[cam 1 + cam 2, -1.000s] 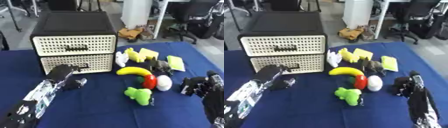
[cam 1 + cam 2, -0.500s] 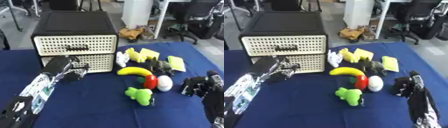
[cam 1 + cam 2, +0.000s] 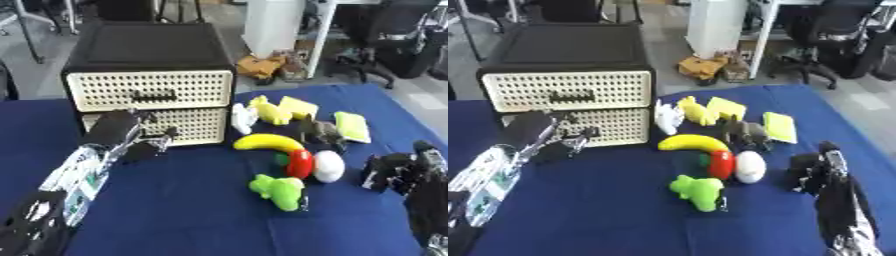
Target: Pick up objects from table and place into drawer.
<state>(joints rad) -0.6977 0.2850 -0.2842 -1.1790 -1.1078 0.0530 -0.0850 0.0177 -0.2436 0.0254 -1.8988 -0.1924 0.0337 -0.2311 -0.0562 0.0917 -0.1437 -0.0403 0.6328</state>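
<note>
1. A two-drawer cabinet [image 3: 150,80], black on top with cream perforated fronts, stands at the far left of a blue-covered surface [image 3: 175,210]; both drawers are closed.
2. The robot's left hand [image 3: 131,137] is against the lower drawer [image 3: 179,126], its curled fingers [image 3: 159,138] at the front panel; whether they grip the handle cannot be told.
3. The right hand [image 3: 811,170] hovers near the right edge, well apart from the cabinet, fingers curled and holding nothing.
4. The objects to be stowed lie clustered to the right of the cabinet: a banana [image 3: 267,141], a red piece [image 3: 299,163] touching a white egg shape [image 3: 328,166], and a green toy [image 3: 278,190] nearest the camera.
5. Behind them sit a white figure [image 3: 242,118] just beside the cabinet's corner, a yellow toy [image 3: 269,110], a yellow block [image 3: 297,106], a dark grey animal figure [image 3: 319,132] and a pale green block [image 3: 352,127].
6. Beyond the surface, a cardboard box [image 3: 261,66] sits on the floor beside a white pillar [image 3: 273,25], and office chairs [image 3: 394,42] stand at the right.
</note>
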